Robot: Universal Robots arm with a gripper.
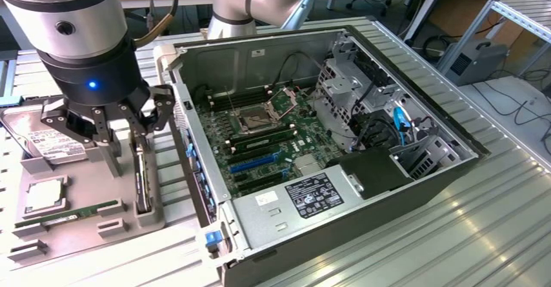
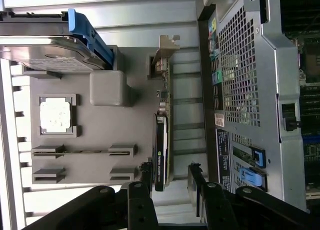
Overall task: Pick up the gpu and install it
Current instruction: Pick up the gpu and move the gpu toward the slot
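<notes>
Gpu (image 1: 142, 182) stands on edge in the grey tray (image 1: 73, 243), at nine o'clock of the computer case (image 1: 344, 138) in the exterior view, just beside its wall. The gripper (image 1: 123, 132) hovers above it, jaws part open, fingers (image 2: 145, 182) either side of the card's end, gripping nothing. A hard drive (image 1: 43, 138) lies at ten o'clock of the card.

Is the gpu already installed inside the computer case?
No, the gpu stands on its edge in the gray parts tray outside the computer case, with the open tool close to it.

Open computer case (image 1: 232, 61), hard drive (image 1: 43, 138), grey tray (image 1: 86, 190)
</notes>
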